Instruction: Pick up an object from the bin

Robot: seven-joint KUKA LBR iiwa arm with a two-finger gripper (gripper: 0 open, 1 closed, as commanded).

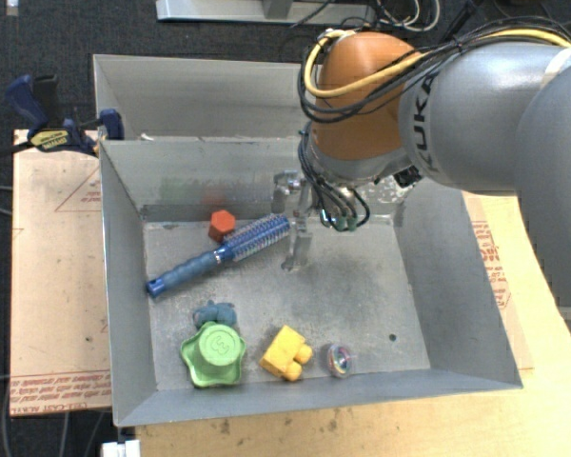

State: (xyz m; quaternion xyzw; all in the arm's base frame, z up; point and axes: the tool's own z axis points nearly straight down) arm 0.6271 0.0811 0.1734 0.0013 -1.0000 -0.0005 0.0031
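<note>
Camera view looks down into the grey bin (pixel 124 217), where the claw (pixel 295 251) hangs low over the floor, a little toward the far wall from the middle, below the arm's orange wrist cover (pixel 357 93). Whether the claw is open or closed cannot be told. A blue brush (pixel 219 253) lies slantwise on the floor, its handle pointing toward the bin's left wall and its bristled head reaching up to the claw's left side, just beside it or touching it; which of the two is not clear. A small red-orange block (pixel 222 223) sits just beyond the brush, near the far wall. Well apart from the claw, along the bin's near edge, lie a green round lid-like piece (pixel 214 354) with a teal lump (pixel 215 314) against it, a yellow block (pixel 285 353) and a small shiny ball (pixel 340 360).
</note>
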